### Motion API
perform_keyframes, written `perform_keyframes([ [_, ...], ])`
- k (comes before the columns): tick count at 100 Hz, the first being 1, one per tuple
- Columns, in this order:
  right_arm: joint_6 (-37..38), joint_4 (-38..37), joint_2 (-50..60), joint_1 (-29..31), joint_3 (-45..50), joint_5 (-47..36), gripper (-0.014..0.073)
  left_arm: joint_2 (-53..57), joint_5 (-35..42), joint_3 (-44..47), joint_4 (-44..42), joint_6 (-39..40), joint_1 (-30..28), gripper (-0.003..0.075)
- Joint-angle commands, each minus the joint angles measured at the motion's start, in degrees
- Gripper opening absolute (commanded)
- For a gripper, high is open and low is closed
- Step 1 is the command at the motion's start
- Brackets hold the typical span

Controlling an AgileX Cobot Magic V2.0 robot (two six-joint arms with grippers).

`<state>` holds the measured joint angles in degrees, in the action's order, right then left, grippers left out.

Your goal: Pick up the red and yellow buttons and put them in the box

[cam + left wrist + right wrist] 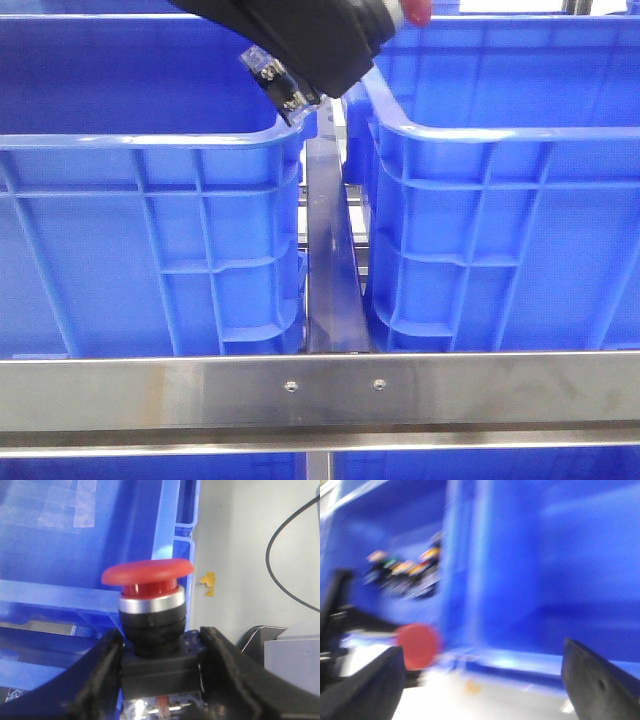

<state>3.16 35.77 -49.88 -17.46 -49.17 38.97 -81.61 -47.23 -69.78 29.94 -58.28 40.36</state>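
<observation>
1. From where I stand, two big blue crates sit side by side: the left crate (150, 230) and the right crate (500, 220), with a narrow gap between them where a metal rail (330, 270) runs away from me.
2. A steel crossbar (320, 395) spans the front, just below both crates.
3. A black arm (300, 40) reaches in from the top, hanging over the gap and the inner rims of the two crates (a small clear-and-black part juts from its lower end).
4. A sliver of red (418, 10) shows at the very top edge, beside that arm and above the right crate's rim.
5. In the left wrist view, the left claw (160, 645) is clamped on the black body of a red button (148, 573); the domed red cap stands upright above a silver collar, one black finger (95, 675) on each side of the base.
6. Behind that button lie a blue crate wall (100, 540) and pale floor with a scrap of yellow tape (208, 582) and a dark cable (280, 545).
7. The right wrist view is badly blurred: the right claw (480, 680) stands spread wide with nothing between its fingers.
8. Past it a red round cap (418, 645) shows near blue crate walls (545, 555), with a smeared cluster of coloured parts (407, 570) that I cannot make out.
</observation>
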Motion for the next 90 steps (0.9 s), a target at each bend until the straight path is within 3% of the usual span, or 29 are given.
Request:
perform_keyframes([
  [1, -3.16, 6.91, -3.47, -0.97, -4.68, 0.83, 0.0657, 1.66, 2.28, -1.67, 2.18, 0.09, 0.44, 0.0122],
  [38, -12.82, 24.97, -16.17, -1.18, -8.66, 11.17, 0.0657, 1.66, 2.28, -1.67, 2.18, 0.09, 0.44, 0.0122],
  [79, -14.35, 26.69, -19.37, -1.18, -8.66, 11.28, 0.0656, 1.66, 2.28, -1.67, 2.18, 0.09, 0.44, 0.0122],
  [90, -14.35, 26.69, -19.37, -1.18, -8.66, 11.28, 0.0595, 1.66, 2.28, -1.67, 2.18, 0.09, 0.44, 0.0122],
])
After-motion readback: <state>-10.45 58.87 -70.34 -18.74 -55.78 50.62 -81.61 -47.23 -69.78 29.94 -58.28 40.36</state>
